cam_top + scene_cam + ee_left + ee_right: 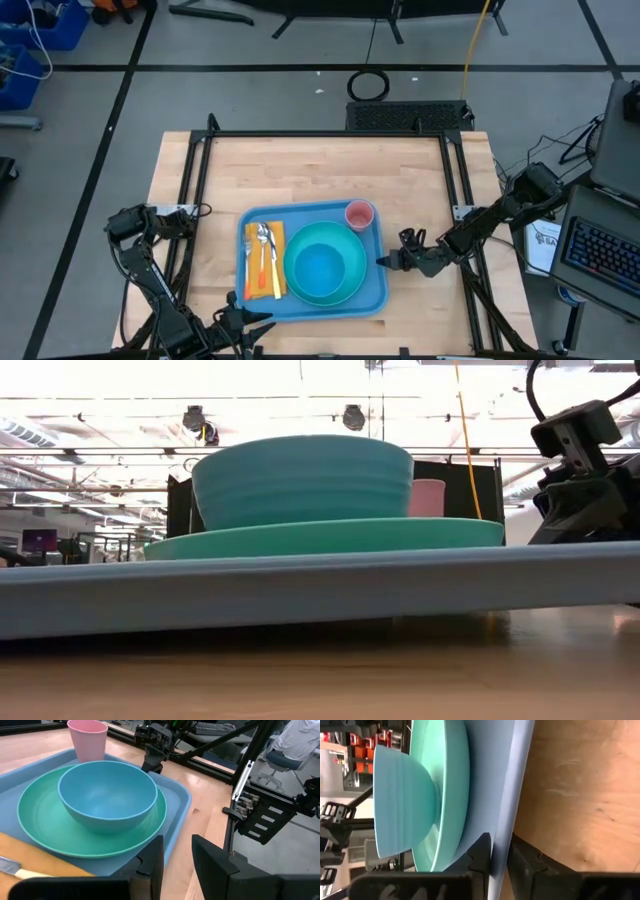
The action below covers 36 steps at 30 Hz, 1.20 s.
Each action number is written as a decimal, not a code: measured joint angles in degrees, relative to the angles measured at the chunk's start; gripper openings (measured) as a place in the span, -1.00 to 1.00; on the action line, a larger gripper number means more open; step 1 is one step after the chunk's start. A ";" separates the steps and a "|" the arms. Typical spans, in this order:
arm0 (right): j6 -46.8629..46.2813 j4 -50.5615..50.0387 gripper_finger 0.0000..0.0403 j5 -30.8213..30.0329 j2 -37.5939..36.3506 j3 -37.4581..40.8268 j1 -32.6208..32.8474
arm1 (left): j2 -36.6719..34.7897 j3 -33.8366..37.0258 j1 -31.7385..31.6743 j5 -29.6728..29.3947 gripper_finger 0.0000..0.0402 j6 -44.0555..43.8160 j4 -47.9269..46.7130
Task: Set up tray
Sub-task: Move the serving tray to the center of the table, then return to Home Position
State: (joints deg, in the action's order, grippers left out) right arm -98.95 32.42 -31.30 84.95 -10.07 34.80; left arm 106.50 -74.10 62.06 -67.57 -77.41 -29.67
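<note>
The blue tray (372,290) lies at the table's near middle. It carries a teal plate (345,290) with a blue bowl (320,268) on it, a pink cup (359,214), and a yellow napkin (276,235) with cutlery (262,255). My right gripper (501,840) is at the tray's right edge (385,262), shut on its rim. My left gripper (177,845) stands open at the tray's near edge (252,322). The rim runs past one finger (156,855), and bare wood shows in the gap. Whether that finger touches the tray I cannot tell. My right gripper pinches the tray's right rim (502,827) between its two fingers, one over the rim on the plate's side and one on the outer side. The fingers come from the table's right, slanting down. Whether that side rests on the table I cannot tell.
Black frame rails run along the table's left (190,200) and right (455,190) sides. Bare wood (320,165) fills the far half of the table. A keyboard (600,250) sits off the table to the right. A seated person (300,740) shows beyond the table.
</note>
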 joint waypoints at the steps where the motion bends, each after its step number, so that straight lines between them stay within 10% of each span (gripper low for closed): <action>1: 0.21 0.03 -0.80 0.18 -0.18 0.01 0.00 | 0.00 0.02 0.00 0.00 -0.48 0.00 0.00; 19: 4.03 5.45 -0.26 11.08 -1.16 0.35 0.07 | 0.00 0.02 0.00 0.04 -0.48 0.09 0.00; 36: 20.53 8.51 -0.30 13.48 -10.82 0.57 0.16 | 0.00 0.00 -0.06 0.25 -0.48 0.38 -0.35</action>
State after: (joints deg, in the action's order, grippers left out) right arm -78.42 40.93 -17.81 74.13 -9.50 34.96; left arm 106.50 -74.10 62.01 -67.32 -77.03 -30.02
